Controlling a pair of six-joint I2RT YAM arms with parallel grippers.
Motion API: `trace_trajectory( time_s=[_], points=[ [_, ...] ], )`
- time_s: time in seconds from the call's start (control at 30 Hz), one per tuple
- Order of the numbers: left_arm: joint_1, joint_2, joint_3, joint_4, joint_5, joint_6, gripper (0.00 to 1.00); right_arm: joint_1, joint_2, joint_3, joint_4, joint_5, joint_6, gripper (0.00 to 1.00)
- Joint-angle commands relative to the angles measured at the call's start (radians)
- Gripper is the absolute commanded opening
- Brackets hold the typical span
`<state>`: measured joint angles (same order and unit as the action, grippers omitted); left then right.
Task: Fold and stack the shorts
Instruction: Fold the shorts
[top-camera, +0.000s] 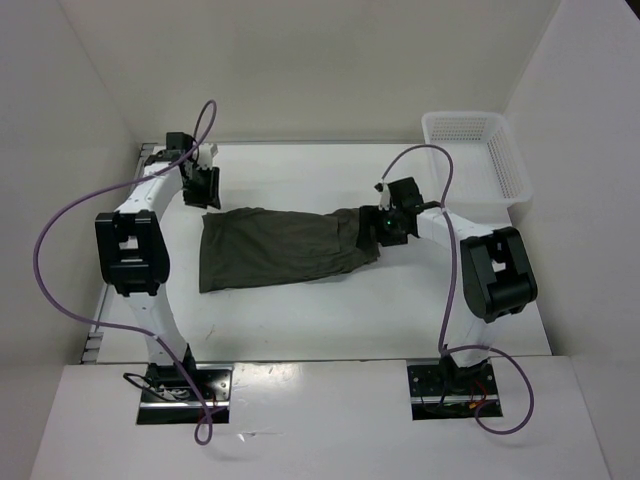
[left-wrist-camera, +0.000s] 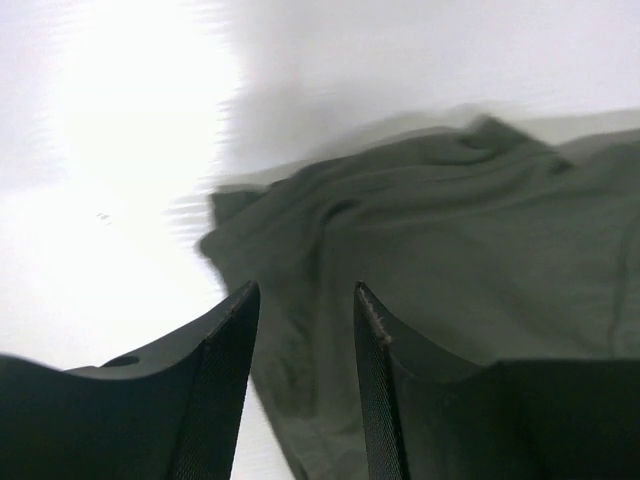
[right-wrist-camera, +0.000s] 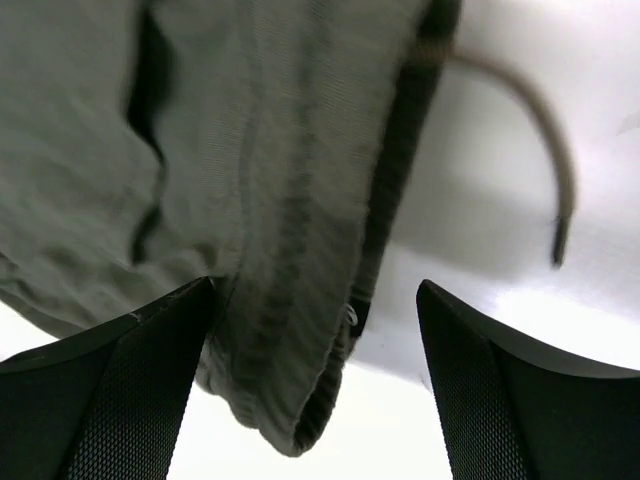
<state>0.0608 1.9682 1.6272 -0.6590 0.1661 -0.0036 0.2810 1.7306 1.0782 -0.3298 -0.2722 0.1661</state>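
The dark olive-green shorts lie flat on the white table, folded lengthwise, leg hems to the left and waistband to the right. My left gripper hovers just beyond the far left corner of the shorts. In its wrist view the left gripper is open, with cloth and white table seen past the gap. My right gripper is at the waistband end. Its wrist view shows the right gripper wide open, the ribbed waistband lying loose between the fingers near the left one. The drawstring trails on the table.
A white plastic mesh basket stands at the back right corner of the table. White walls close in the table on the left, back and right. Purple cables loop off both arms.
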Motion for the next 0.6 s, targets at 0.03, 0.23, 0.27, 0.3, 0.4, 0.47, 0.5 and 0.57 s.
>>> trace_trajectory(
  time_s=[0.03,0.23,0.27,0.3,0.4,0.47,0.5,0.57],
  points=[
    [0.056,0.037,-0.013,0.002,-0.075,0.004,0.51,0.001,0.004,-0.076,0.049,-0.003,0.079,0.87],
    [0.065,0.099,-0.033,0.059,-0.128,0.004,0.54,0.001,0.023,-0.109,0.06,-0.014,0.079,0.85],
    [0.065,0.118,-0.024,0.059,-0.113,0.004,0.55,0.012,0.023,-0.109,0.06,-0.024,0.067,0.85],
    [0.074,0.127,-0.024,0.059,-0.102,0.004,0.55,0.032,0.023,-0.121,0.073,-0.024,0.067,0.83],
    [0.074,0.169,-0.015,0.068,-0.059,0.004,0.55,0.052,0.023,-0.141,0.097,-0.024,0.055,0.71],
    [0.074,0.198,-0.003,0.059,-0.01,0.004,0.51,0.061,0.032,-0.141,0.109,-0.033,0.055,0.55],
    [0.074,0.207,-0.003,0.059,-0.01,0.004,0.46,0.061,0.032,-0.141,0.109,-0.033,0.044,0.49],
    [0.074,0.231,0.007,0.05,-0.01,0.004,0.28,0.061,0.041,-0.132,0.109,-0.044,0.035,0.33]
  ],
)
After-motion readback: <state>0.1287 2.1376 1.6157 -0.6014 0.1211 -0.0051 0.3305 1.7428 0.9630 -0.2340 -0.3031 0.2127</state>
